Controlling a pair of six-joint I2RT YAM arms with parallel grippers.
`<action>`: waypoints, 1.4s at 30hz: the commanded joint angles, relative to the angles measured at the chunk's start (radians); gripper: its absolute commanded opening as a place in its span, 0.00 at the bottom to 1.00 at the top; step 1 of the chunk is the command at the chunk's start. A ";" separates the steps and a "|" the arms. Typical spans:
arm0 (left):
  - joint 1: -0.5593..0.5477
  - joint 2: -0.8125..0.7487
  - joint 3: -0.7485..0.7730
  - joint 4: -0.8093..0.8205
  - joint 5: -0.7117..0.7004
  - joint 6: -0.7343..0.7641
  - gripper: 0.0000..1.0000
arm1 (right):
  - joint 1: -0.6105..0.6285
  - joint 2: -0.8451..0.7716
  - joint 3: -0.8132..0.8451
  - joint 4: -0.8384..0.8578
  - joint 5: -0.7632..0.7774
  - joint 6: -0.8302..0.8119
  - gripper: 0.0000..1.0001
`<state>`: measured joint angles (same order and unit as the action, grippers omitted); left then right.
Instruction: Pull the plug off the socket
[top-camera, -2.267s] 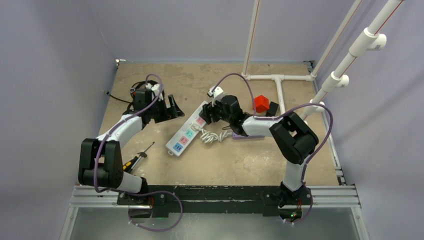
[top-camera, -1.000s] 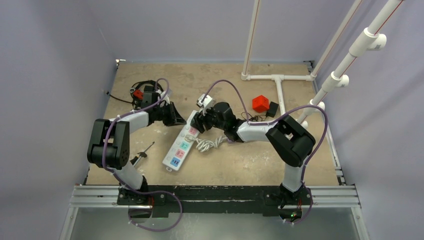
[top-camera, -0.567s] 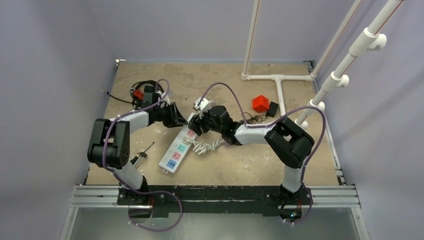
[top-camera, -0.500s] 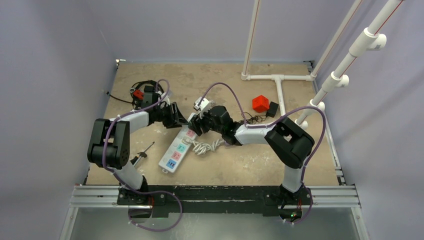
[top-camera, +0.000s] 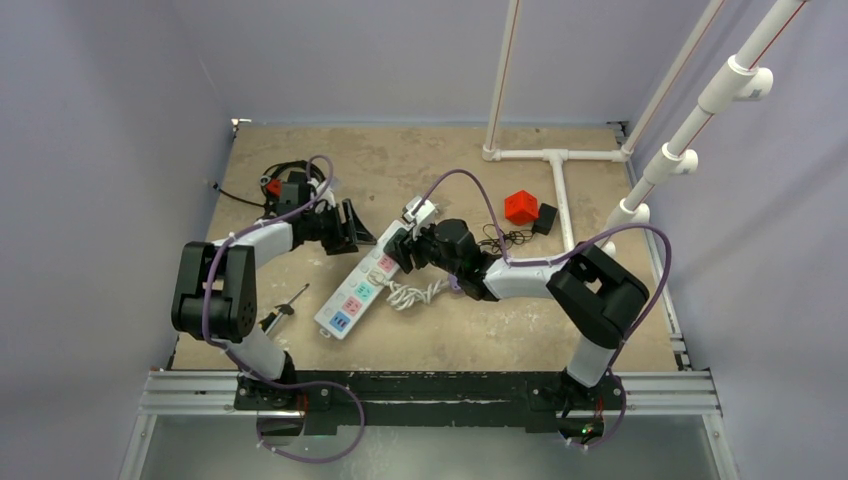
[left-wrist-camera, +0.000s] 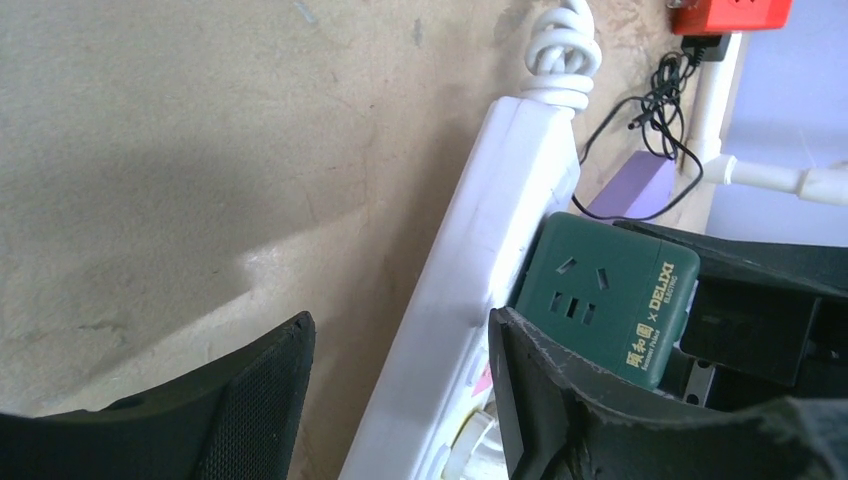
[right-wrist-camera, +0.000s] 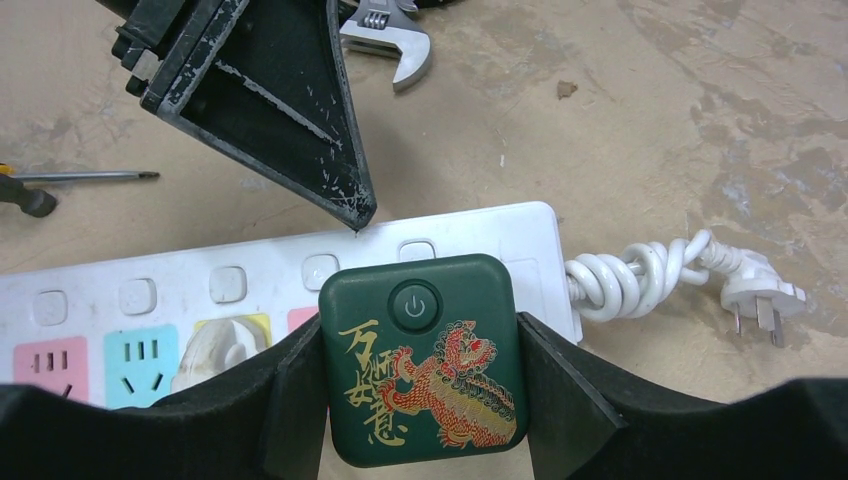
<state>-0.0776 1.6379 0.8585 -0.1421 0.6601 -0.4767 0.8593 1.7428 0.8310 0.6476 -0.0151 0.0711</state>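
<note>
Right wrist: my right gripper (right-wrist-camera: 425, 392) stays clamped on the plug (right-wrist-camera: 420, 345), apparently still seated. My left gripper (left-wrist-camera: 400, 335) just spread, jaws astride the socket (left-wrist-camera: 470, 270). Likely bracing next.

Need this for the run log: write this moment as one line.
right fingers: clamped on green plug | left fingers: open, one tip at socket edge | status: plug over socket's cord end, pull-off not confirmed

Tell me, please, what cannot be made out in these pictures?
- Plug pins: right wrist view, the plug's own body covers the outlet, so in or out is unclear.
- Plug itself: top view, hidden under the right gripper.
- Power strip, cordless end: right wrist view, cut off by the left edge.
- Screwdriver handle: same view, same edge.
</note>
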 joint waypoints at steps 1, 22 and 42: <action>0.006 0.014 0.015 0.046 0.089 0.000 0.63 | 0.006 -0.049 0.027 0.167 0.013 0.036 0.00; -0.049 0.036 0.016 0.042 0.136 0.010 0.27 | 0.004 -0.058 0.022 0.182 0.010 0.042 0.00; -0.055 0.016 0.020 0.023 0.085 0.030 0.00 | -0.048 0.033 0.092 0.091 -0.015 0.035 0.00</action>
<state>-0.1211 1.6714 0.8585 -0.1211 0.7170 -0.4522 0.8158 1.7977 0.8669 0.6563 -0.0704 0.1120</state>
